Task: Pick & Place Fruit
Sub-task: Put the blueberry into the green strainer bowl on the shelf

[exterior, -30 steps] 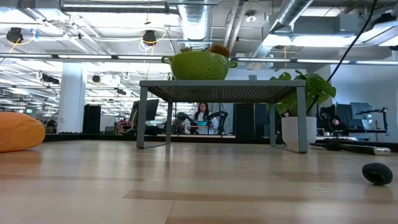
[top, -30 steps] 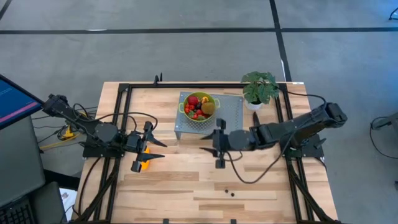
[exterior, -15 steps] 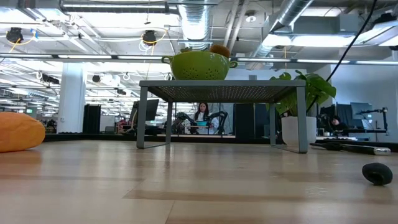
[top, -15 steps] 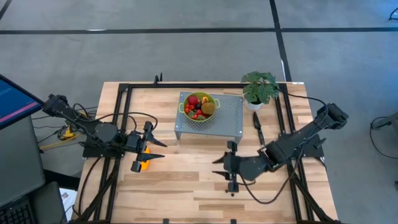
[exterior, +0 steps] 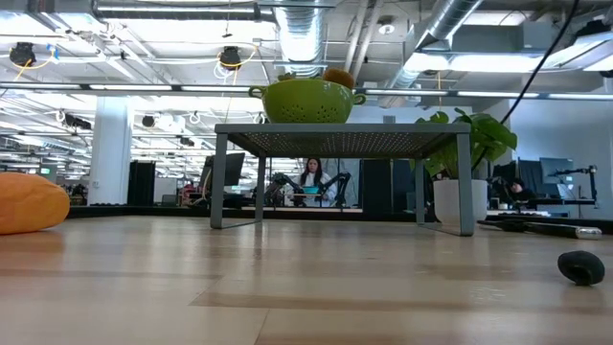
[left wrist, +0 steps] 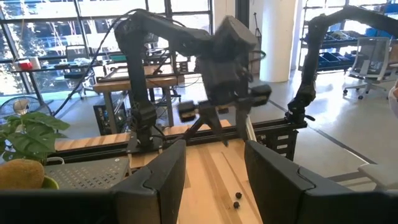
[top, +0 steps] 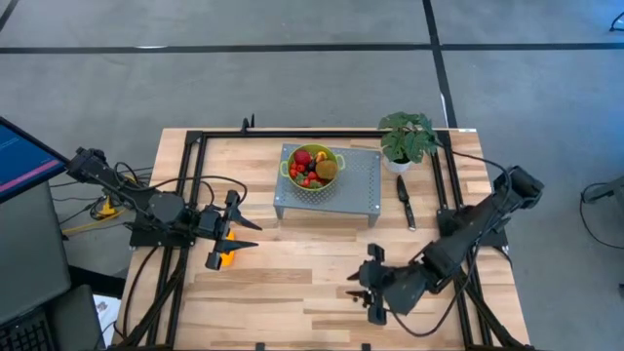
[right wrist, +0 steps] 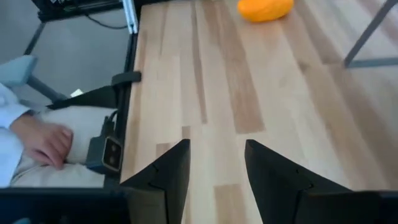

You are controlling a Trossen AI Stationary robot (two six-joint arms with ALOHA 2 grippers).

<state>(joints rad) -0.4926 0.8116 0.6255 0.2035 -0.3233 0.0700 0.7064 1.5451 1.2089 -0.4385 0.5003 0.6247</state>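
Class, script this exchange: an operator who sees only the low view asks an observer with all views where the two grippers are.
Operator: My view shows no gripper. Where is the right one?
Observer: The right gripper is open over the table's front part, near two dark berries.
Operator: And the left one?
Observer: The left gripper waits open at the table's left side, next to the long orange fruit.

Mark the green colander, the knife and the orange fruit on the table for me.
green colander (top: 314,167), high view, its fruit-filled middle
knife (top: 405,202), high view, mid-length
orange fruit (exterior: 29,202), low view, centre of its skin
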